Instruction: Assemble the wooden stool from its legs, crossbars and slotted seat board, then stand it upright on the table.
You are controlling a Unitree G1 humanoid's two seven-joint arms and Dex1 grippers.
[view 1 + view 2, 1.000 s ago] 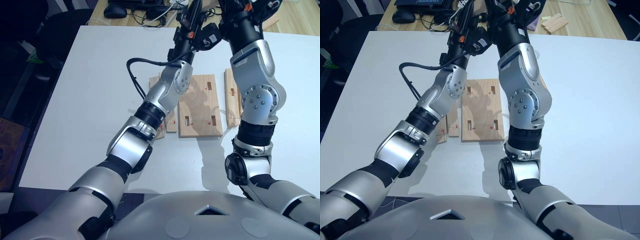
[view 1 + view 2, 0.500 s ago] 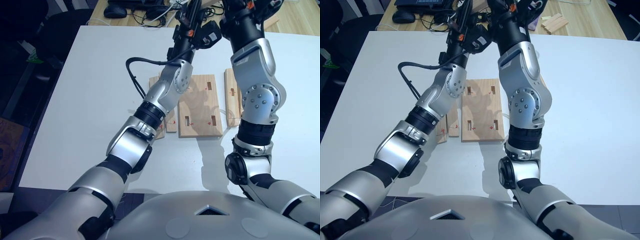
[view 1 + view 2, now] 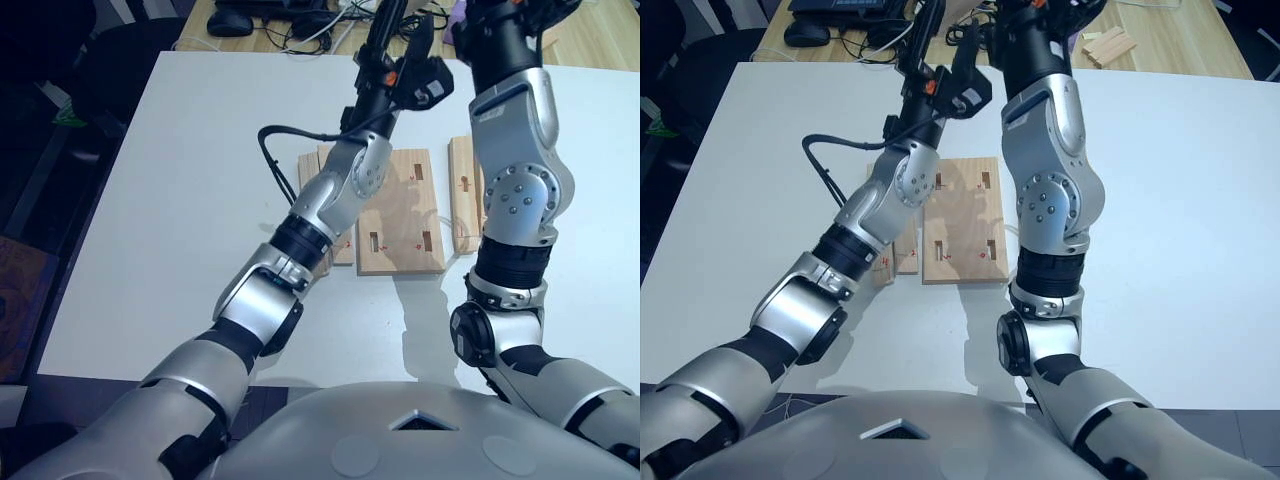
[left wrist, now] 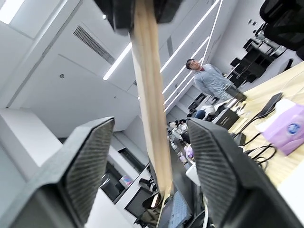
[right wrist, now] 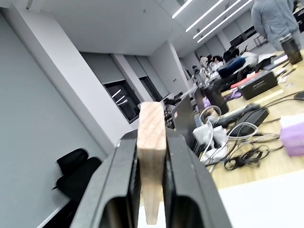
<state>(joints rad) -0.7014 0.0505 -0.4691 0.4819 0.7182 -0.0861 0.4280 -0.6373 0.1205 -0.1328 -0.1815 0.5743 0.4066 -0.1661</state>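
While both arms stand high over the white bench, the right tool is clamped tight on a pale, flat wooden strip, whose end pokes out a little past its fingertips. The left tool is spread wide. Its ribbed black fingers stand on either side of what I judge to be the same strip, and neither touches it. Something dark grips the strip beyond the left tool's fingertips, most likely the right tool.

Well below both tools, the pale rectangular wooden seat board with four slots lies flat on the bench. More loose wooden pieces lie just beside it, and no slot has anything fitted in it yet.

The step in hand looks like a mid-air hand-over or re-grip of one leg or crossbar. Next, the left tool would need to move clear of the strip while the right tool keeps hold of it. The strip could then be carried down to a slot.
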